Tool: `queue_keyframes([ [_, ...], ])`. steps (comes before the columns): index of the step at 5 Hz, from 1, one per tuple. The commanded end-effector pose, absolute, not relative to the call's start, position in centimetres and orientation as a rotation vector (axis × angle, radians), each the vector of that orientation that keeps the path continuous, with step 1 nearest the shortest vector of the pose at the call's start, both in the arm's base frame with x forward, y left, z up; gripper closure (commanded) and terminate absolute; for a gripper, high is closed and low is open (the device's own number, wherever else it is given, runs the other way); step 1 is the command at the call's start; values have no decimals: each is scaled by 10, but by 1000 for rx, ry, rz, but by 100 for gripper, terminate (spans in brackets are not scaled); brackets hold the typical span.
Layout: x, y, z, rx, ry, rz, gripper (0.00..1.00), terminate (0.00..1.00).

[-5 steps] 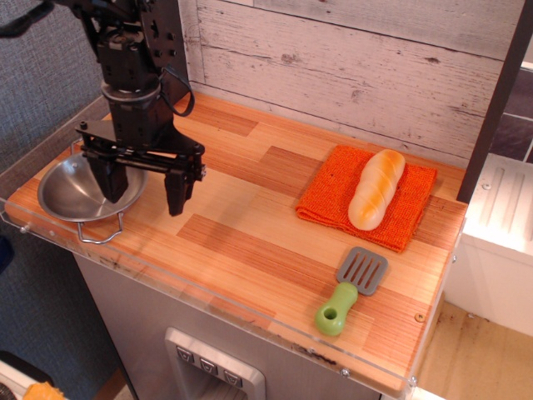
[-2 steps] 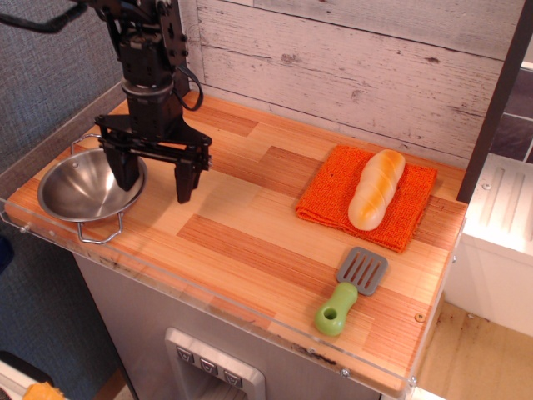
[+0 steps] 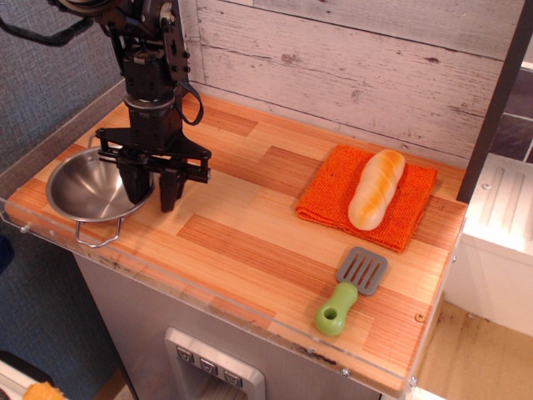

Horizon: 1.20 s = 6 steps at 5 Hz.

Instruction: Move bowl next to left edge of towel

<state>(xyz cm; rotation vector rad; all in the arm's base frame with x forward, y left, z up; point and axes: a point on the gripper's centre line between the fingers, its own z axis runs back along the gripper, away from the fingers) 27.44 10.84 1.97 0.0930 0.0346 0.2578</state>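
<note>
The shiny steel bowl (image 3: 87,187) with wire loop handles sits at the counter's front left corner. My gripper (image 3: 151,190) points straight down over the bowl's right rim. One finger (image 3: 133,182) is inside the bowl and the other (image 3: 170,193) is outside it, and they are drawn in on the rim. The orange towel (image 3: 333,192) lies far to the right, near the back wall. A bread roll (image 3: 376,188) rests on it. The towel's left edge is well apart from the bowl.
A grey spatula with a green handle (image 3: 350,290) lies in front of the towel near the counter's front edge. A wooden plank wall (image 3: 350,67) runs behind the counter. A dark post (image 3: 500,92) stands at the right.
The gripper moved back and lowered, and its fingers drew together from wide open onto the bowl's right rim. The bowl shifted slightly to the right.
</note>
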Motion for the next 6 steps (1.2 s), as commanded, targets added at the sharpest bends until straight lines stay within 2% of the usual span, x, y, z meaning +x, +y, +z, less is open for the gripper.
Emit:
queue_keyframes([
  [1,276,103,35,90,-10,229,100,0],
  [2,276,101,62,124,-69,258,100,0],
  [3,280,91,103,201,-141,256,100,0],
  [4,304,66,127,229,-217,168,100,0],
  [5,342,37,123,224,-229,53,100,0],
  [6,365,21,104,229,-202,12,100,0],
])
